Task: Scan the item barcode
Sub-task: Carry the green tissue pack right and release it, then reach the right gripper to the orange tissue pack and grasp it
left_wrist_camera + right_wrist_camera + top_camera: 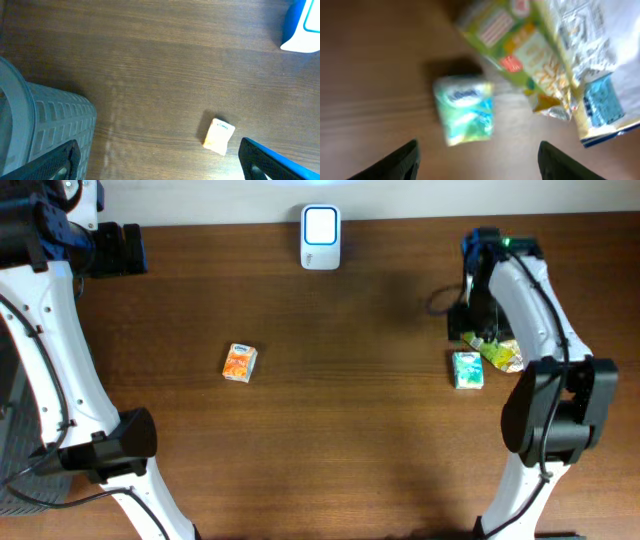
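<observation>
A white scanner with a blue face stands at the table's far edge and shows at the top right of the left wrist view as the scanner. An orange packet lies left of centre, also seen as the orange packet. At the right lie a teal packet and a green-yellow snack bag. My right gripper hovers just above them, open and empty; the right gripper has the teal packet and snack bag ahead of it. My left gripper is far left, open, as the left gripper shows.
A grey plastic basket stands at the left of the left wrist view, close to the left finger. The right arm's base sits near the front right, the left arm's base at the front left.
</observation>
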Controlling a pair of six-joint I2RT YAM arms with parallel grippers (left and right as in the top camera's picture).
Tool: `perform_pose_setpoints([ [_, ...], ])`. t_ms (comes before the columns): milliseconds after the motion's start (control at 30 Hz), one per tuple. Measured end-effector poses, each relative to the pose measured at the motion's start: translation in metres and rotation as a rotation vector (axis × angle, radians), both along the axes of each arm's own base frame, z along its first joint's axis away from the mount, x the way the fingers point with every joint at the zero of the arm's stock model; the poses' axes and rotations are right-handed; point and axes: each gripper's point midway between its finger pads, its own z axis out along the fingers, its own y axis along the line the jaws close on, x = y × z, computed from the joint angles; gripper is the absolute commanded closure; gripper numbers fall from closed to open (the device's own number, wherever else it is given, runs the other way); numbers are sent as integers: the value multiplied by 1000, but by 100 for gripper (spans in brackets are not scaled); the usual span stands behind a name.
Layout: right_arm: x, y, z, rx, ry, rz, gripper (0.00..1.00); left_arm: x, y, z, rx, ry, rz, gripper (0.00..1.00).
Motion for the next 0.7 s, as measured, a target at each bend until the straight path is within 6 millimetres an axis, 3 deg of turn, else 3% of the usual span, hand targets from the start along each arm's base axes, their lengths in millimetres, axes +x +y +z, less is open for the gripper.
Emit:
perform_pose_setpoints([
  [67, 24, 36, 26, 158, -121, 27, 25, 0, 0, 0, 0, 0, 0, 1],
  [133, 51, 112, 38, 452, -242, 115, 28, 0, 0, 0, 0, 1, 0, 1],
  [200, 67, 192, 44, 618, -321, 184, 34, 0, 0, 0, 0, 1, 0, 1],
  [233, 65, 243, 40, 695, -331, 210, 41, 0, 0, 0, 0, 0, 0, 1],
  [300, 61, 321, 21, 753, -356, 204, 49, 0, 0, 0, 0, 1, 0, 1],
  [400, 25, 402, -25, 681, -339, 159, 57, 0, 0, 0, 0, 0, 0, 1],
  [467, 9, 431, -42, 622, -382, 163, 60, 0, 0, 0, 0, 0, 0, 1],
  [533, 7, 451, -60, 598, -435, 166, 64, 0, 0, 0, 0, 0, 0, 1],
  [600, 3, 452, -93, 556, -410, 157, 69, 0, 0, 0, 0, -1, 0, 1],
  [700, 5, 455, -93, 565, -417, 157, 88, 0, 0, 0, 0, -1, 0, 1],
])
